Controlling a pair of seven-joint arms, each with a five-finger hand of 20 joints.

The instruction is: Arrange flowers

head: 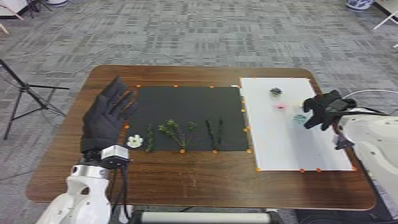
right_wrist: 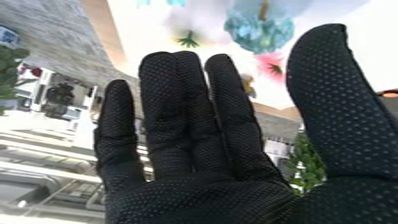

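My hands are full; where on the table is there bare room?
Free: the far half of the black mat, beyond the green stems, and the near end of the white sheet. Crowded: around the flowers beside the right hand.

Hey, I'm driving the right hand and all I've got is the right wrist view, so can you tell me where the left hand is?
Observer: The left hand is at the left edge of the black mat.
Operator: Okay, and where are the green stems for the arrangement?
Observer: The green stems lie on the black mat, in its near half.
Operator: Got it, is there a flower near them too?
Observer: Yes, a white flower lies left of the green stems, by the mat's near left corner.
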